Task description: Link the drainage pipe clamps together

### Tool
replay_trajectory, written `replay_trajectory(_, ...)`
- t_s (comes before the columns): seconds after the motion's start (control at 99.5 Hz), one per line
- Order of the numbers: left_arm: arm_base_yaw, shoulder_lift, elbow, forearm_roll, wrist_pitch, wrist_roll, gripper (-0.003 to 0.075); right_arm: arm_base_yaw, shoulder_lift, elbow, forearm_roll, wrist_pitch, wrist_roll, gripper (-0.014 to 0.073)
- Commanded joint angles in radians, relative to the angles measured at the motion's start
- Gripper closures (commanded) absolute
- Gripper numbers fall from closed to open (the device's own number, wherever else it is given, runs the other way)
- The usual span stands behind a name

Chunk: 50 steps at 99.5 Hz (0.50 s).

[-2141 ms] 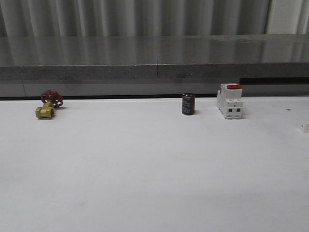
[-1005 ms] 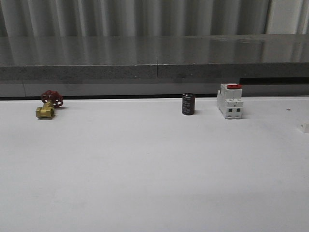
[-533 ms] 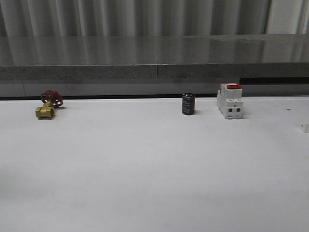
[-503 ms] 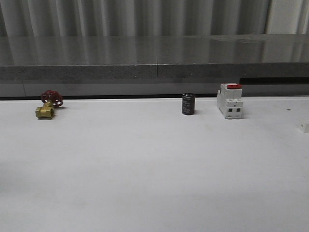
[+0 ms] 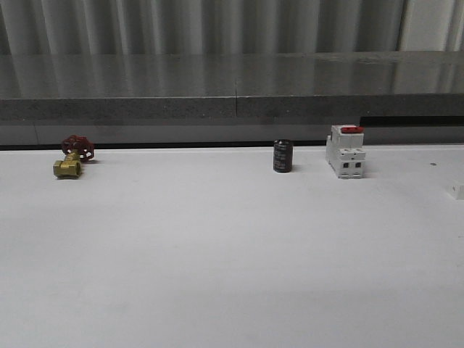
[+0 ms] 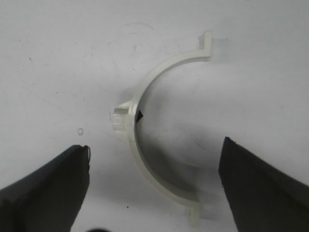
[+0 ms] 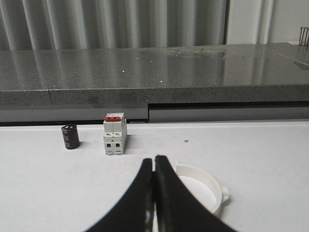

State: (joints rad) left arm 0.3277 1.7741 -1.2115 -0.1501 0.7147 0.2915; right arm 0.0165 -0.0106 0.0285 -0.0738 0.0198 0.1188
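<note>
In the left wrist view a white half-ring drainage pipe clamp (image 6: pixel 141 145) lies flat on the white table, with a flat tab at each end and a small stub on its outer curve. My left gripper (image 6: pixel 155 145) is open above it, one dark finger on each side and the lower part of the arc between them. In the right wrist view my right gripper (image 7: pixel 154 159) is shut with nothing between its fingers. A second white half-ring clamp (image 7: pixel 205 178) lies on the table just beyond and beside those fingers, partly hidden by them.
A brass valve with a red handwheel (image 5: pixel 72 156) sits at the back left. A black cylinder (image 5: pixel 283 156) and a white boxy block with a red top (image 5: pixel 346 152) stand at the back right. A small white piece (image 5: pixel 457 191) shows at the right edge. A grey ledge runs behind the table.
</note>
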Motion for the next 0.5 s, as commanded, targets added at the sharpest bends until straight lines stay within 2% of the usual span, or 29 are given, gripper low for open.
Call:
replay_trajectory(0.0,0.015,0.006,-0.058,-0.009,-0.042,0.011,0.0174,0.001,-0.019,-0.02,-0.002,-0.084,-0.003,0.0661)
replay_trajectory(0.492,0.021,0.178,-0.132,-0.002,-0.074,0.063,0.0174,0.001,-0.019,-0.02,-0.002,-0.084,-0.003,0.0661)
